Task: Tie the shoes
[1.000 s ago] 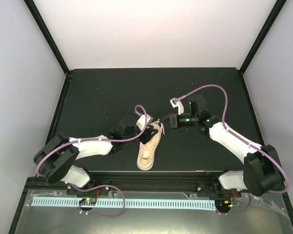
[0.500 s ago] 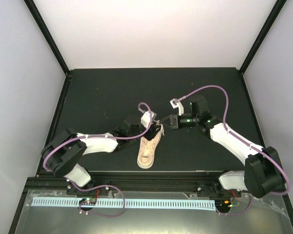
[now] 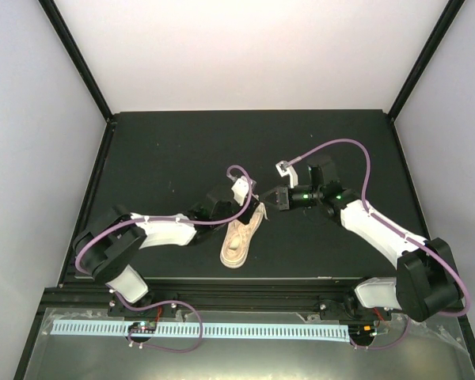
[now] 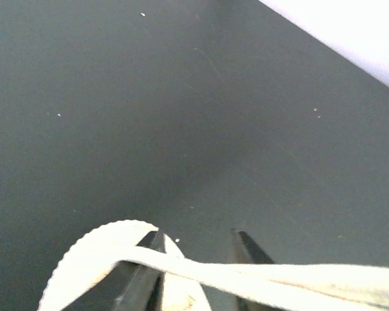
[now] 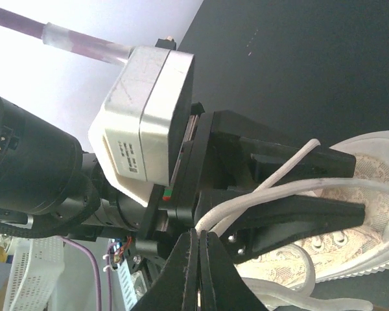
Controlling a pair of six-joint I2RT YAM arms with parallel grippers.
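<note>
Sneaker (image 3: 241, 237) lay slantwise on the dark table (image 3: 158, 150), just below the middle of the overhead frame, its upper end under my two claws. My left arm (image 3: 162, 229) reached in from the lower left. My left claw (image 3: 252, 204) stood with its jaws parted, and a lace (image 4: 279, 275) ran loose across its fingers (image 4: 146, 272), near the bottom of that wrist view, without being pinched. My right claw (image 5: 198, 236), a little to the right in the overhead frame, was pressed fully closed on the lace, which led off toward the shoe.

I judged the step to be handing the strand across so a crossing could be drawn snug. To do it well, I needed to keep the right pinch firm and hold the lace only lightly taut, since so light a shoe would slide. The left jaws were best closed only once the strand sat deep between them.

Compared with a second before, my left elbow had swung in from the left edge and its claw had crept up and right. The right claw had barely shifted, and the sneaker lay almost where it was.
</note>
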